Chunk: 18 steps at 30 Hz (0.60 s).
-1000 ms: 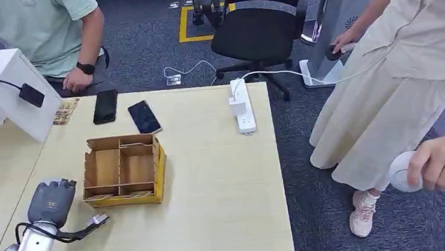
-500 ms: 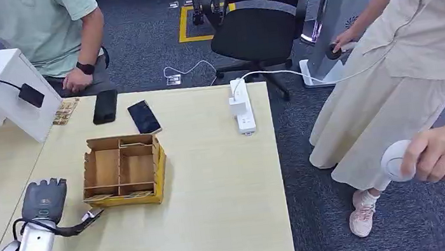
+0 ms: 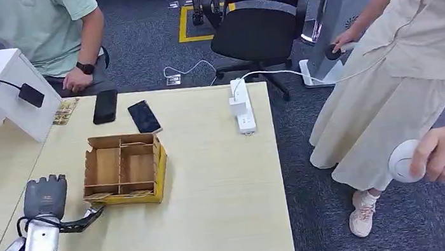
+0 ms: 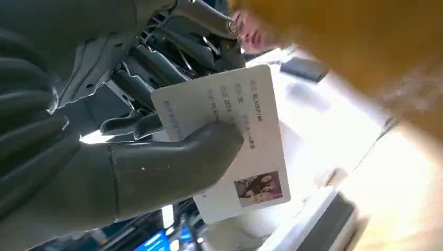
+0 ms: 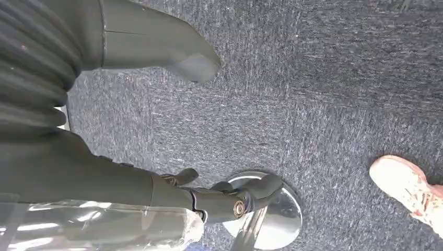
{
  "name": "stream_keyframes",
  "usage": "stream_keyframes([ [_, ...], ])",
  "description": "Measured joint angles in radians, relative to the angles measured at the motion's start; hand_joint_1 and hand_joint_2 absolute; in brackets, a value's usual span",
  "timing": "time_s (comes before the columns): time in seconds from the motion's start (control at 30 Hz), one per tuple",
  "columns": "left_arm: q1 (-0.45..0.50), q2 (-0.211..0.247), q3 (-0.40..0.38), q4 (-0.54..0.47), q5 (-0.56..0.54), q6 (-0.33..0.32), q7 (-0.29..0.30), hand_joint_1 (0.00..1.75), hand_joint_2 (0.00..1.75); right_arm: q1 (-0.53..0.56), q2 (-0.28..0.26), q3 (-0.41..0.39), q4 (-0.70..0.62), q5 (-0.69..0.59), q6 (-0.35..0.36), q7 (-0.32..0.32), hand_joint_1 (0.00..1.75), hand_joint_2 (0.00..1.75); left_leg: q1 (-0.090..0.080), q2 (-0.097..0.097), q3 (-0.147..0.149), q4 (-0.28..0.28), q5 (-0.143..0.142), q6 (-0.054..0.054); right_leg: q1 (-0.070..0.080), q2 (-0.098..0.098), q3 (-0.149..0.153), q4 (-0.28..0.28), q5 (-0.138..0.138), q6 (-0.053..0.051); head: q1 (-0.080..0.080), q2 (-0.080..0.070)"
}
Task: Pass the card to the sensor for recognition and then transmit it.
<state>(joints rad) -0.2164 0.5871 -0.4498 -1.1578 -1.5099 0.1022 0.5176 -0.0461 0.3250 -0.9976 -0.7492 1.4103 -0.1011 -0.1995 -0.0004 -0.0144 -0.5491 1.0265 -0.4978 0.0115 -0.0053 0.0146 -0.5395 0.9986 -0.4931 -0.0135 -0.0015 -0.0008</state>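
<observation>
My left hand hovers over the table's near left part, just left of a cardboard divider box. In the left wrist view its thumb and fingers pinch a white card with printed text and a small photo. A white stand at the table's far left carries a small black sensor on a cable, well beyond the hand. My right hand hangs over grey carpet with thumb and fingers apart and nothing in them.
Two dark phones and a small stack of cards lie behind the box. A white power strip sits at the right. One person sits behind the table; another stands right, holding a white device.
My left hand has shifted slightly left, away from the box, with the card still in it. The standing person's hand with the white device has moved a little.
</observation>
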Motion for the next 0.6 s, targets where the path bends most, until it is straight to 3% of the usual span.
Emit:
stream_keyframes([
  [0.07,-0.003,-0.009,0.0,-0.007,0.0,0.003,0.01,1.75,1.75,0.0,0.003,0.0,-0.003,0.004,0.0,0.0,0.0,1.75,0.0,0.0,0.0,0.0,0.0,0.0,0.0,0.0,0.0,0.0,0.0,0.001,0.0,0.0],
  [0.2,-0.004,-0.015,0.006,-0.027,0.0,0.054,-0.024,1.75,1.75,0.0,0.005,-0.002,-0.01,0.011,0.001,0.001,0.0,1.75,0.0,0.0,0.0,0.0,0.0,0.0,0.0,0.0,0.0,0.0,0.001,0.001,0.0,0.0],
  [0.33,-0.004,-0.019,0.03,-0.059,0.0,-0.029,0.043,1.75,1.75,-0.002,0.01,-0.003,-0.021,0.014,0.004,0.002,0.0,1.75,0.0,0.0,0.0,0.0,0.0,0.0,0.0,0.0,0.0,0.0,0.001,0.001,0.0,0.0],
  [0.6,-0.01,-0.006,0.027,-0.062,0.0,-0.022,0.05,1.75,1.75,-0.002,0.012,-0.004,-0.026,0.014,0.012,0.008,0.0,1.75,0.0,0.0,-0.001,0.0,0.0,0.0,0.0,0.0,0.0,0.0,0.001,0.001,0.0,0.0],
])
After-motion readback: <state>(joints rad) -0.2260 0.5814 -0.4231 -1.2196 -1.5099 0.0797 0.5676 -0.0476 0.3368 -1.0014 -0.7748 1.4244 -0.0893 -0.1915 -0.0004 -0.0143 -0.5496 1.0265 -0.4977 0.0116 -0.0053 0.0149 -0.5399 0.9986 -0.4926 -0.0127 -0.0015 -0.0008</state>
